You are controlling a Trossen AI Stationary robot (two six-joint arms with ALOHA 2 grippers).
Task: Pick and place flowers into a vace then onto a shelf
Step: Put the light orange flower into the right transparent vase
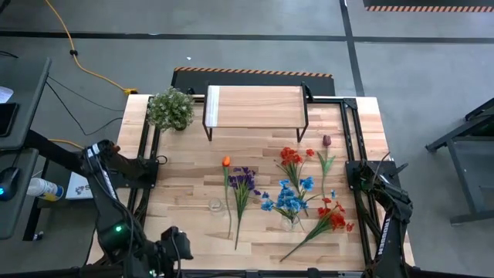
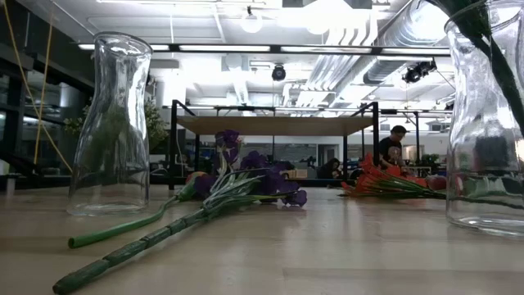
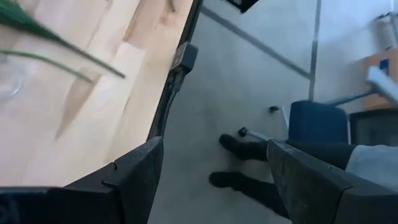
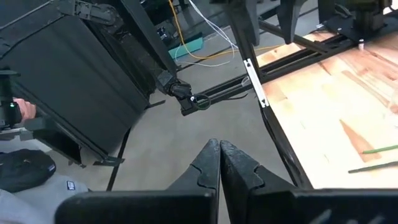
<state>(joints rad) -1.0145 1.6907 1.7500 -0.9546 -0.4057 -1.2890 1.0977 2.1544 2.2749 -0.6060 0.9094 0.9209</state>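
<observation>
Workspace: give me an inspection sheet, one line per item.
Surface: light wooden plank table, black rails along both sides.
Job's things: green-stemmed artificial flowers lie loose; purple bunch, orange tulip, dark red tulip, red bunches; blue bunch stands in a clear glass vase; a second clear glass vase is empty. Low wooden-topped shelf with black legs is bare.
Clutter: bushy pale-green potted plant.
Grippers: left gripper open, off the table's edge; right gripper shut, off the edge.
Cables: yellow cable on the floor.
Surroundings: person's legs beside the table.
</observation>
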